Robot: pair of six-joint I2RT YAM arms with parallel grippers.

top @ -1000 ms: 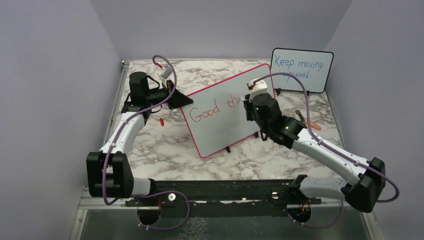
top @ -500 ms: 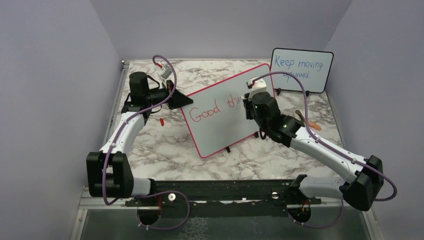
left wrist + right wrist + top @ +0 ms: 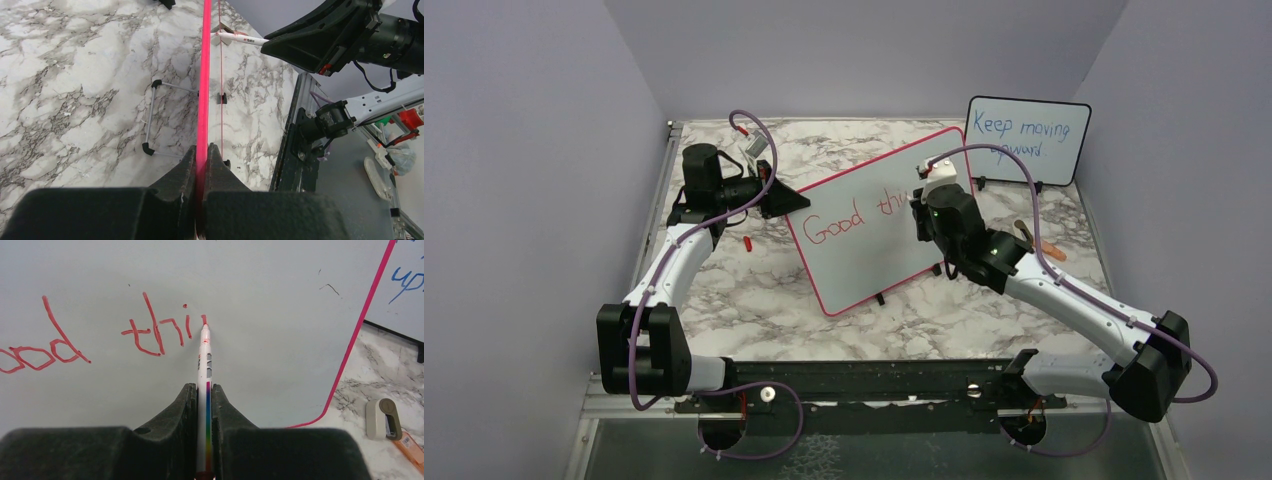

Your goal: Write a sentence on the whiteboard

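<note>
Robotics lab test cell: a left arm (image 3: 669,265) and a right arm (image 3: 1074,300) stand bolted to a black rail (image 3: 874,375) at the near edge of a marble-patterned table (image 3: 754,290). Plain lavender panels (image 3: 524,150) box the table in. Purple cables (image 3: 750,113) loop off the arms, and aluminium framing (image 3: 300,95) edges the bench.

Even, bright overhead lighting, soft faint shadows, no glare, wrist views blurred at near black edges
</note>
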